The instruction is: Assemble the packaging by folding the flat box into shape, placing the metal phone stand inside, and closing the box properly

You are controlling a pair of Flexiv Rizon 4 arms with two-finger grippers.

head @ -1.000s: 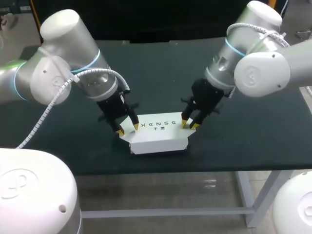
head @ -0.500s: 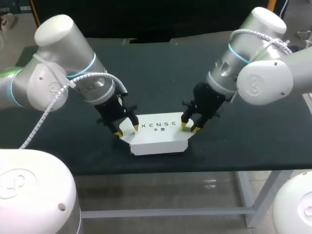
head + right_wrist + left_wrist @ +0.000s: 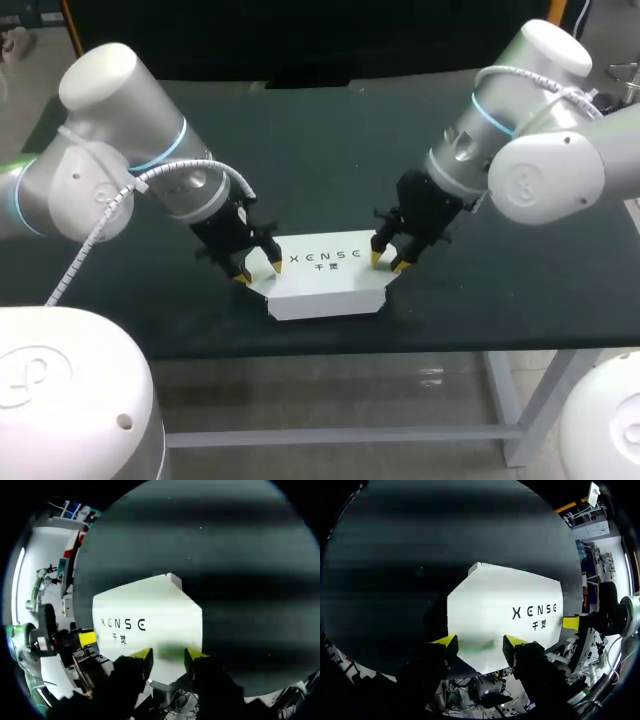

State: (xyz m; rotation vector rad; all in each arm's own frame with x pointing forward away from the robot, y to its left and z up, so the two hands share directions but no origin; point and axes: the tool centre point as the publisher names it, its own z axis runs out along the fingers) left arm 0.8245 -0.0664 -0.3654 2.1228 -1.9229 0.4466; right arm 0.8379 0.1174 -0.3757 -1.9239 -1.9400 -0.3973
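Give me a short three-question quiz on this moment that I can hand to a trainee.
1. Multiple choice: where does the white box lie on the table? A) near the robot's edge, about midway along it; B) at the far edge; C) at the right corner.
2. True or false: a metal stand lies in the open beside the box.
3. Fill in: the left gripper and the right gripper, one at each end of the box, both have their fingers ___.
Key: 1 A; 2 false; 3 open.

Left gripper [image 3: 260,271] and right gripper [image 3: 387,261] blocked both ends of the white flat cardboard box [image 3: 325,280]. Dark green tabletop [image 3: 330,150] behind it lay open.
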